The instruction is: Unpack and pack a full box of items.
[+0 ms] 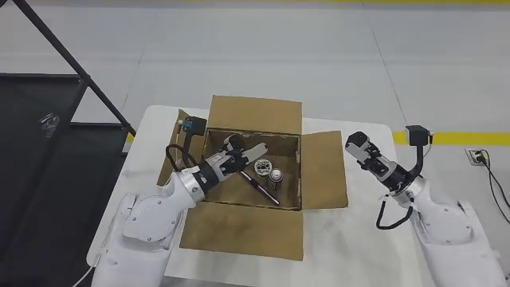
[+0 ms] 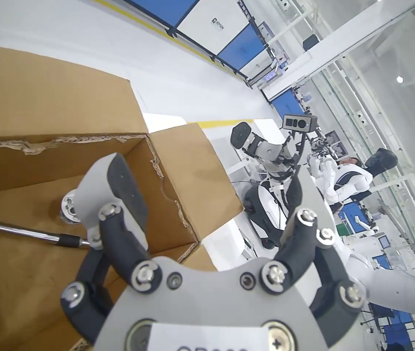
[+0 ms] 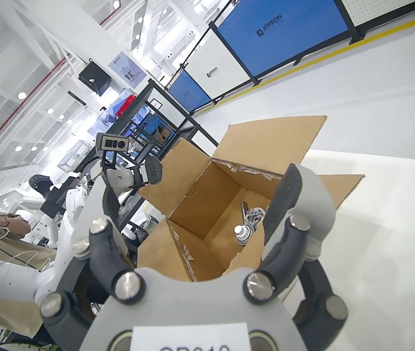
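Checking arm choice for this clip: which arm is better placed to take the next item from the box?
Probably left. The left claw is open over the box, close to the metal rod and the can inside. The right claw, also open, is outside the box, past its side flap.

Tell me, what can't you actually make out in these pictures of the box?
- Left wrist view: a finger of the left gripper covers part of the round part.
- Top view: the small can is too small to identify; the left arm hides the box floor beneath it.
- Right wrist view: a finger of the right gripper hides part of the box's inside.
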Motion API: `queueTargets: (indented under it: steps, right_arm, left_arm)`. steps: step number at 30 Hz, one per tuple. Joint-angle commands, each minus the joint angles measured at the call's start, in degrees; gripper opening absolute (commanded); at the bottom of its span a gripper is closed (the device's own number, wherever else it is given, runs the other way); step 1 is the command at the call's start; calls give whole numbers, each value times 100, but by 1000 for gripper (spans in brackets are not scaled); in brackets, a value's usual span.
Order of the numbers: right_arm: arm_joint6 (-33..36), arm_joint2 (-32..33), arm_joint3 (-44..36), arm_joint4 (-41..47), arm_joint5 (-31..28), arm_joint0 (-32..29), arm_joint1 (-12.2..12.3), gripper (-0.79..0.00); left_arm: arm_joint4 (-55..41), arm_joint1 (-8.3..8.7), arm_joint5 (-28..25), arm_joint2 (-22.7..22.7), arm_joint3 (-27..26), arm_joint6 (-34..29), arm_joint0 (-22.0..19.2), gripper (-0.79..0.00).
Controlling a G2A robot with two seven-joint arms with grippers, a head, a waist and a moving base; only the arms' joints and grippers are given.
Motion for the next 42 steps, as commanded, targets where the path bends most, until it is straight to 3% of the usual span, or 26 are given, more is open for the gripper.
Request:
queueTargets:
  steps: [1,8,11,18,24,28,35,42]
  right_arm:
    - [93,-192,-132,71,-354,23,-13,0]
    - [887,-948,-432,-1536,-401,742,-15,0]
    - [1165,-1408,-658,-2792,286,1040,-45,0]
    - [1936,-2640,-357,-3898,610,1875,-201,0]
    - [2092,-3611,151,-4380,844,2573,-441,0]
    - [1981,-4138,625,-4819,1360,2985,-639,0]
    - [2281,-4895,1709,-4888,1686,3651,-1029,0]
    - [2509,-5259,2525,-4711,1695,4016,-1328,0]
  left_arm:
    - [0,0,0,0,0,0,0,0]
    - [-287,6,92,-152,-74,307,157,0]
    - [-785,26,186,-488,-172,492,309,0]
    - [-1366,118,265,-1333,-464,641,785,0]
    - [-1814,160,369,-1792,-555,872,1090,0]
    - [-1987,184,354,-1968,-626,957,1239,0]
    - [-1987,184,354,-1968,-626,957,1239,0]
    - [-1987,184,354,-1968,-626,957,1239,0]
